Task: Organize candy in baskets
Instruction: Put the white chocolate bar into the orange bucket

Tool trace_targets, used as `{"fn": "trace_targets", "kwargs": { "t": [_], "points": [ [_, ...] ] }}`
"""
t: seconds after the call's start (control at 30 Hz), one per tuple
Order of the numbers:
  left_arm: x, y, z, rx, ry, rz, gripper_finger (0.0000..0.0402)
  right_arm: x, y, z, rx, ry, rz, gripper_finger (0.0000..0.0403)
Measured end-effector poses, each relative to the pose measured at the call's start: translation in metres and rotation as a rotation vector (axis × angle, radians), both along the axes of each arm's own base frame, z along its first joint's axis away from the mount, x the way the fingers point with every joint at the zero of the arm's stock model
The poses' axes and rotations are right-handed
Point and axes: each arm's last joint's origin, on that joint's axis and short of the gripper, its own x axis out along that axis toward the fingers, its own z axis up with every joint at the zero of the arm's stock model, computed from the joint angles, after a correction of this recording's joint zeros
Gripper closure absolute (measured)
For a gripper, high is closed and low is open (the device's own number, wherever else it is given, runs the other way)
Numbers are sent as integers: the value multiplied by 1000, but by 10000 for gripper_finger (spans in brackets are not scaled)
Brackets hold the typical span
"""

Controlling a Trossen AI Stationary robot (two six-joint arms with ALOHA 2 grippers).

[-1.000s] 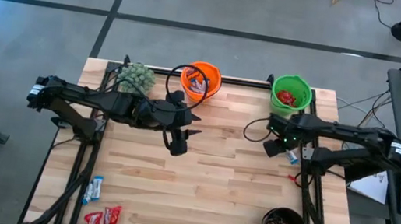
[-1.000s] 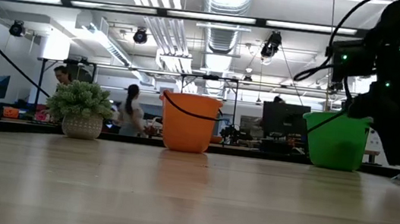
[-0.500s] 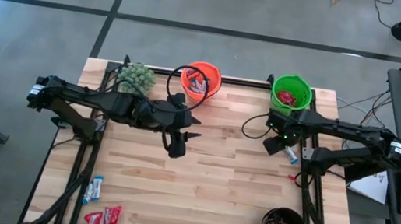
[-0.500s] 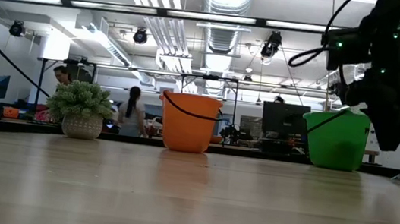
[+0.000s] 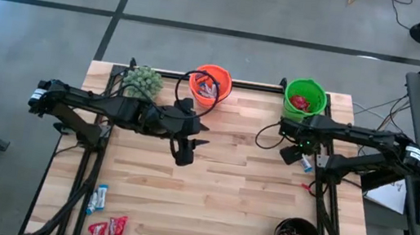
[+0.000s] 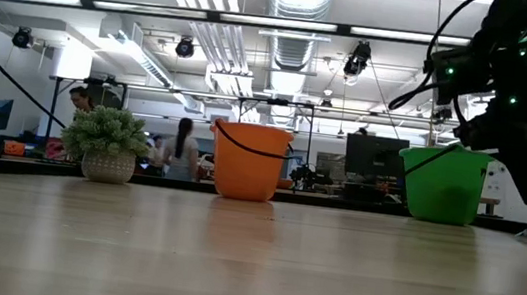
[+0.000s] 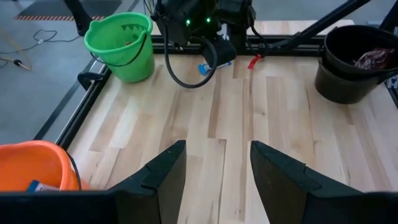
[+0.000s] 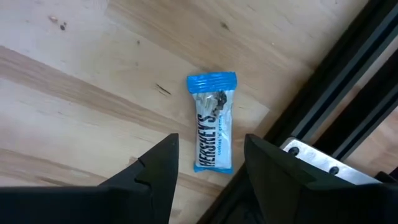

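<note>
The right gripper (image 8: 208, 171) hung open right above a blue-and-white candy bar (image 8: 214, 121) lying flat by the table's right rail, near the green basket (image 5: 305, 98). This looked like the approach to a pick; next it needed to descend straddling the bar and close. The left gripper (image 7: 214, 174) waited open near the orange basket (image 5: 211, 83).

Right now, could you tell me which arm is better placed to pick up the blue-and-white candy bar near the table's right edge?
The right. Its gripper hangs directly above that blue-and-white candy bar, jaws open either side of it. The left gripper sits mid-table near the orange basket, far from the bar.
</note>
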Motion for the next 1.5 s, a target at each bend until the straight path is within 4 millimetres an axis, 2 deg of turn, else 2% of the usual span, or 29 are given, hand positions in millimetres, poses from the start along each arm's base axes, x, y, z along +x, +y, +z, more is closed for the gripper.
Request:
{"fn": "trace_targets", "kwargs": {
  "t": [0.2, 0.37, 0.77, 1.5],
  "points": [
    [0, 0, 0, -2, 5, -4, 239, 0, 1, -1, 14, -6, -29, 231],
    [0, 0, 0, -4, 5, -7, 239, -6, 3, -13, 29, 13, -65, 230],
    [-1, -1, 0, 8, 12, -25, 239, -8, 5, -25, 42, -14, -90, 232],
    [-1, 0, 0, 10, 12, -26, 239, -16, 8, -51, 24, 35, -205, 257]
  ]
}}
